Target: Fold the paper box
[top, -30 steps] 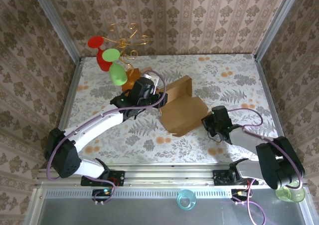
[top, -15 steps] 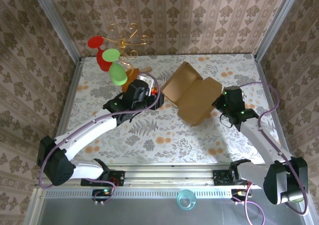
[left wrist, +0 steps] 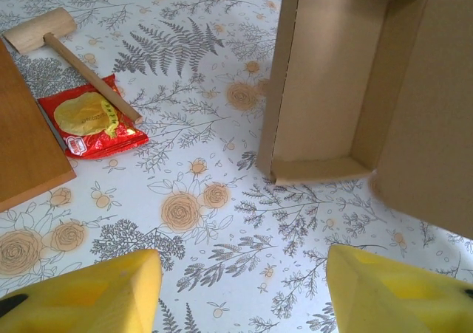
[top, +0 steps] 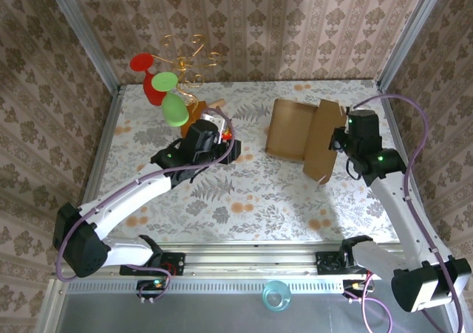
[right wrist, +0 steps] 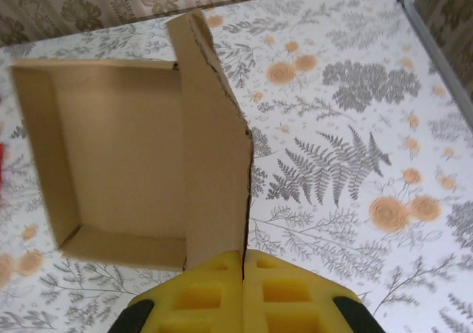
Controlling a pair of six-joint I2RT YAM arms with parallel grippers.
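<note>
While your right gripper (right wrist: 243, 258) pinches the paper box (top: 290, 130) by its lid, tray bare, your left gripper (left wrist: 242, 277) stands wide.

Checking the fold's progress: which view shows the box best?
Top external: the whole box shows, its lid pinched by the right gripper. The left wrist crops tray and lid; the right wrist shows the tray and lid up close.
</note>
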